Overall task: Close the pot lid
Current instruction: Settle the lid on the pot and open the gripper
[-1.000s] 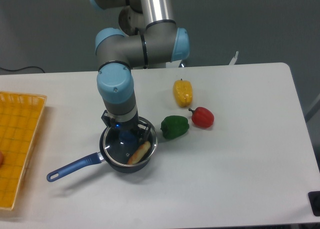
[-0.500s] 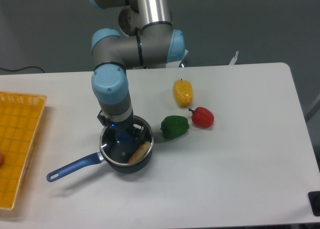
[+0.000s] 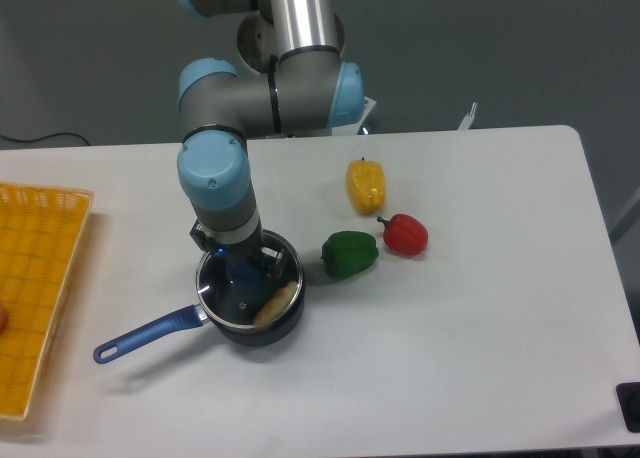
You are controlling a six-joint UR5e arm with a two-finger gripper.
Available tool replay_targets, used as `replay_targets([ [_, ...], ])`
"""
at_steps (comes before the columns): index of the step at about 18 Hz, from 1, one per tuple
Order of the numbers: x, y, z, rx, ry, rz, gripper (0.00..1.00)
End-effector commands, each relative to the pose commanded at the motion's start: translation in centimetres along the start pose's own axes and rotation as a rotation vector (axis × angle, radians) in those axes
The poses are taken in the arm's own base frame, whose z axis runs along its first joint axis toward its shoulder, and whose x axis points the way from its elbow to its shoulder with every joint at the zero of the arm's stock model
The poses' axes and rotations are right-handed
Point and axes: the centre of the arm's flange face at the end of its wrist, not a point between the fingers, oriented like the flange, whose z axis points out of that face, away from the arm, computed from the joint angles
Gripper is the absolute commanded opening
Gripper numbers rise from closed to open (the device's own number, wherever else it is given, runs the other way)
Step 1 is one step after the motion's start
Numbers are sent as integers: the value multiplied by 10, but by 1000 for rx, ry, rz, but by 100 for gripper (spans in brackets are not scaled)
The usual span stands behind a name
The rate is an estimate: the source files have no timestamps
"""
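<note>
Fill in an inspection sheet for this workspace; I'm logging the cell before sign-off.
Surface: white table, no spills seen.
Job's things: pot with its blue handle toward the front left; pot lid over the pot, under the gripper; something tan shows inside.
Clutter: yellow pepper, green pepper, red pepper, yellow basket at the left edge.
Grippers: gripper at the lid's knob; finger state unclear.
Cables: dark cable behind the table, far left.
Surroundings: grey wall; dark object at the lower right corner.
</note>
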Motion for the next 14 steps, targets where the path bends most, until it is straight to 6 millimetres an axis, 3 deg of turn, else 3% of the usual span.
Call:
replay_targets([
  [14, 0, -3, 4, 4, -2, -6, 50],
])
